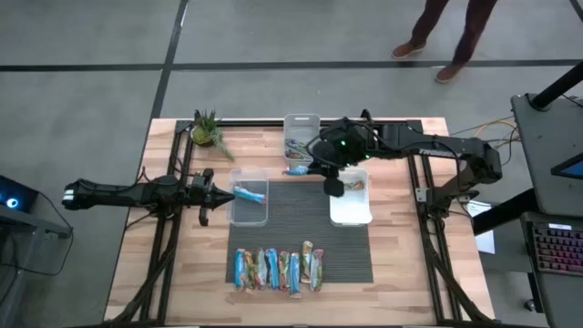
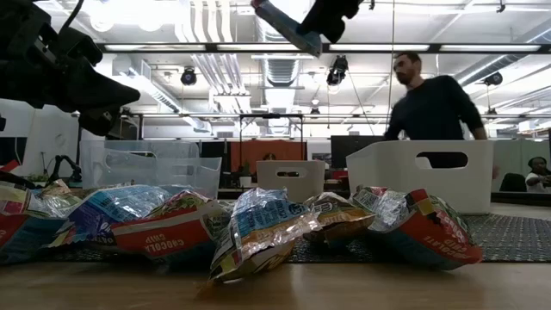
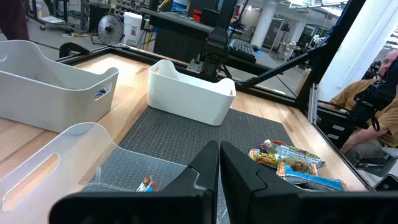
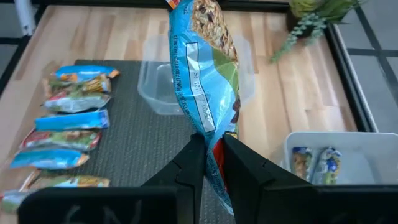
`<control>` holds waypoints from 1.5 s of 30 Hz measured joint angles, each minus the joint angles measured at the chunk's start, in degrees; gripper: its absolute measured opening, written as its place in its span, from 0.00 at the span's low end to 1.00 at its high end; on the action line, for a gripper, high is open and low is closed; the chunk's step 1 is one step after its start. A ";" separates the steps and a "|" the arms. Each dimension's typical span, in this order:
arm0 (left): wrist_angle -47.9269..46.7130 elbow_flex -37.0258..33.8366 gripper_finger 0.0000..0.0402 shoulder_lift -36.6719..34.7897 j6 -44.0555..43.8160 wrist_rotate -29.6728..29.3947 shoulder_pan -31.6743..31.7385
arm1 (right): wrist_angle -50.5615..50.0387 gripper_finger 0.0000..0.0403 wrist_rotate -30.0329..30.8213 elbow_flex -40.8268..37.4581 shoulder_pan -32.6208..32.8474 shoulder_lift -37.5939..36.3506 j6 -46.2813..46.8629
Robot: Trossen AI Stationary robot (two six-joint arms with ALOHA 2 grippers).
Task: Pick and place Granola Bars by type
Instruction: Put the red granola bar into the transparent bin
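Several granola bars (image 1: 278, 269) in blue, greenish and reddish wrappers lie in a row on the dark mat (image 1: 301, 214) near the front edge. My right gripper (image 4: 208, 155) is high over the table's middle, shut on a blue granola bar (image 4: 205, 81). A clear bin (image 1: 249, 198) at mid-left holds one blue bar (image 3: 146, 183). The far bin (image 1: 301, 135) holds two bars (image 4: 314, 163). A white bin (image 1: 351, 199) stands at mid-right. My left gripper (image 3: 219, 163) is shut and holds nothing, level beside the clear bin's left wall. My right gripper pinches the blue bar between its two fingers near one end of the wrapper (image 4: 211, 134), on its two flat faces. The fingers slant down toward the table's left. The bar sticks out beyond the fingertips (image 2: 288, 26), tilted, lifted clear high above the table.
A small potted plant (image 1: 208, 132) stands at the far left corner. A person (image 2: 430, 108) moves in the room beyond the far edge. Bare wood lies along the table's left and right sides.
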 joint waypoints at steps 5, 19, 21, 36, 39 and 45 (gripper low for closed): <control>0.01 0.01 0.00 0.02 0.00 0.00 0.01 | -0.30 0.12 -0.29 4.42 -0.58 4.44 -1.00; 0.02 -0.01 0.00 0.00 0.00 0.00 0.01 | -3.64 0.12 -0.30 23.99 -0.64 21.35 4.23; 0.00 -0.01 0.00 0.02 0.02 0.00 0.02 | -4.92 0.12 -0.29 27.71 -0.64 24.27 4.63; 0.02 0.01 0.00 0.01 0.01 0.00 0.00 | -11.15 0.12 -0.23 44.38 -0.25 39.25 5.74; 0.02 0.01 0.00 0.02 0.00 0.00 0.01 | -11.14 0.12 -0.31 45.48 -0.25 41.02 6.91; 0.01 0.00 0.00 0.02 0.00 0.00 0.00 | -10.53 0.12 -1.12 46.55 -0.27 42.19 8.82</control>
